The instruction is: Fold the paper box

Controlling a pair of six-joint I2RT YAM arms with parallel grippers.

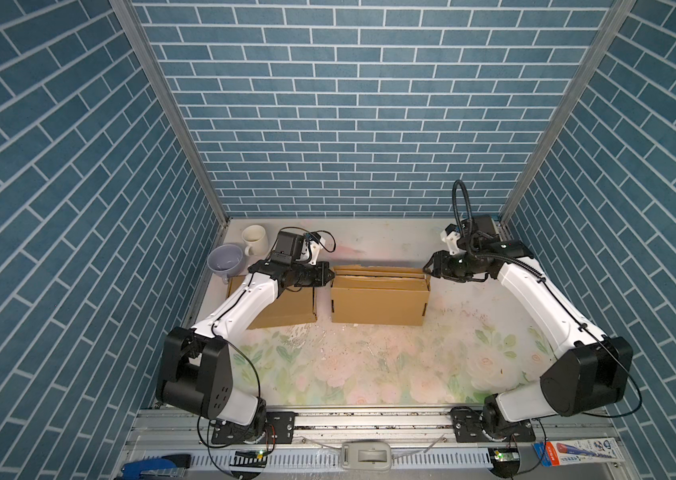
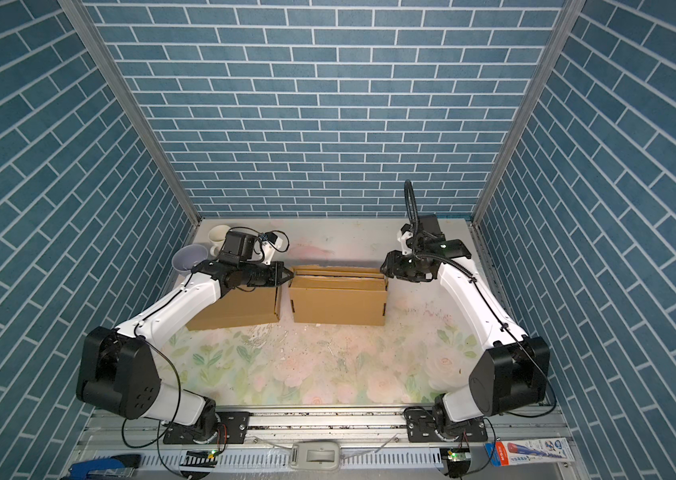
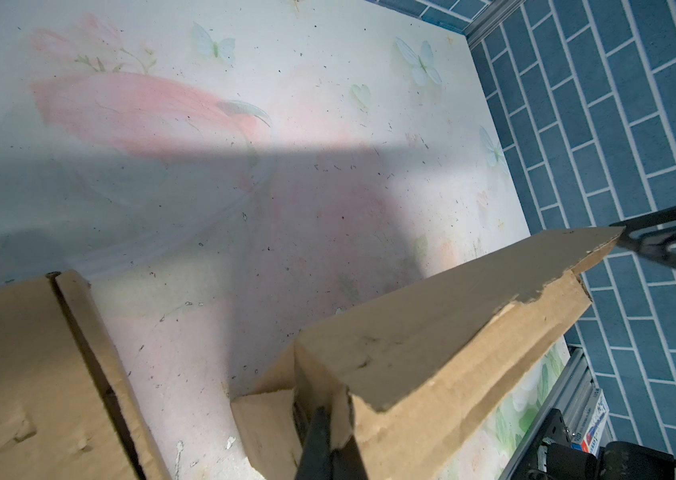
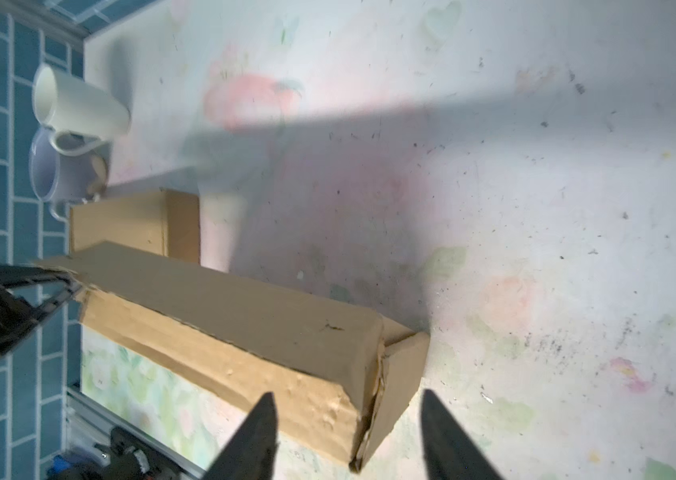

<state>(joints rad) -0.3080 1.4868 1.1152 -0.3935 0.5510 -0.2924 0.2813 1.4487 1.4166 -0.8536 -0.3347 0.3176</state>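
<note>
The paper box (image 1: 380, 301) (image 2: 338, 301) is brown cardboard and stands mid-table with its long side facing front and its top flaps folded in. My left gripper (image 1: 331, 276) (image 2: 291, 275) is at the box's left end, shut on a cardboard edge at the upper corner; in the left wrist view the fingers (image 3: 319, 436) pinch that flap of the box (image 3: 432, 332). My right gripper (image 1: 427, 266) (image 2: 384, 266) is open at the right end. In the right wrist view it (image 4: 348, 397) straddles the box's (image 4: 245, 332) end corner, its fingers apart from the card.
A second cardboard box (image 1: 286, 309) lies on the left, partly under my left arm. A white mug (image 1: 255, 240) and a lilac bowl (image 1: 225, 259) stand in the back-left corner. Blue brick walls close in three sides, and a metal rail (image 1: 369, 419) runs along the front.
</note>
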